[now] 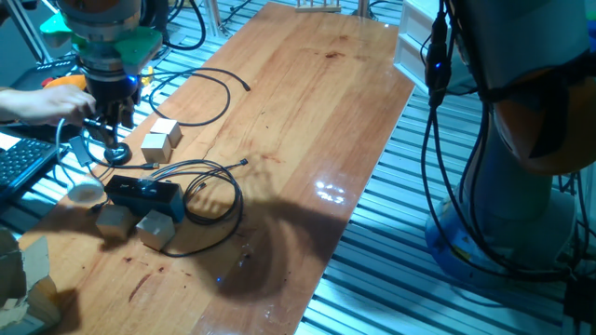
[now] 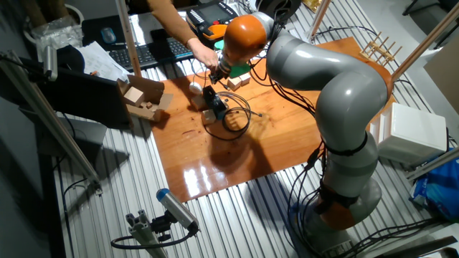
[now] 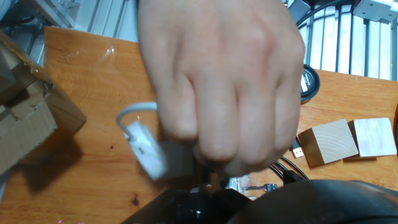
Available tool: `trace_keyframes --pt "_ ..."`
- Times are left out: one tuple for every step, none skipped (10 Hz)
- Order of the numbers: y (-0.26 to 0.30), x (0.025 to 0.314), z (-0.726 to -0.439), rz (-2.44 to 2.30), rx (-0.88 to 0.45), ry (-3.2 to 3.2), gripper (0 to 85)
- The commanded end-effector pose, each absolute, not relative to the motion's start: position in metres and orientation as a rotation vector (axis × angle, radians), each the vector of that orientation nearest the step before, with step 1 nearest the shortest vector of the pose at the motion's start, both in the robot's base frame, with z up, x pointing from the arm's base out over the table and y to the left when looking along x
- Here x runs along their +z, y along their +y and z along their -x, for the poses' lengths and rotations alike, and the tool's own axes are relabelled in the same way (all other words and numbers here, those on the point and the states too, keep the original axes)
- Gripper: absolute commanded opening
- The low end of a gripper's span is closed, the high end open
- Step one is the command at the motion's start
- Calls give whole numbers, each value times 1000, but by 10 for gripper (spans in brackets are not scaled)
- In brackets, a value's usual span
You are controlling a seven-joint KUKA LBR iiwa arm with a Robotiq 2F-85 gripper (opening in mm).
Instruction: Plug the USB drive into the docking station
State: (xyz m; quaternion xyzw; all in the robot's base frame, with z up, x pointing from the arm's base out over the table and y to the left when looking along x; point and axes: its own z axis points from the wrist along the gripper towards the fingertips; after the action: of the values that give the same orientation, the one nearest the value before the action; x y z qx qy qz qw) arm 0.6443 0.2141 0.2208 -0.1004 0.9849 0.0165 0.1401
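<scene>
person's hand (image 3: 217,81) over pincer (image 1: 109,119), docking station (image 1: 142,194) beside wooden cubes (image 1: 140,226)

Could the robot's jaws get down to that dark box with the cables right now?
Probably not yet: a person's hand is right at the gripper, which hangs off to one side of the dark box, beyond it.

grey rounded arm (image 2: 337,93), orange joint caps, black cables along it.

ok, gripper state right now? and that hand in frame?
Gripper: cannot be told, a person's hand hides the jaws in the hand view.
Person's hand: at the gripper, fingers curled; what it holds is unclear.
</scene>
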Motion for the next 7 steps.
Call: trace_keyframes --pt "213 220 -645 296 44 2849 510" --pt "212 220 -645 304 39 2852 340" --pt "211 220 -646 301 42 2850 340" --pt "210 221 -647 302 50 2851 340" --pt "210 222 -646 305 53 2852 340" --pt "211 222 -646 305 53 2852 340" --pt "211 222 -646 310 48 2846 340"
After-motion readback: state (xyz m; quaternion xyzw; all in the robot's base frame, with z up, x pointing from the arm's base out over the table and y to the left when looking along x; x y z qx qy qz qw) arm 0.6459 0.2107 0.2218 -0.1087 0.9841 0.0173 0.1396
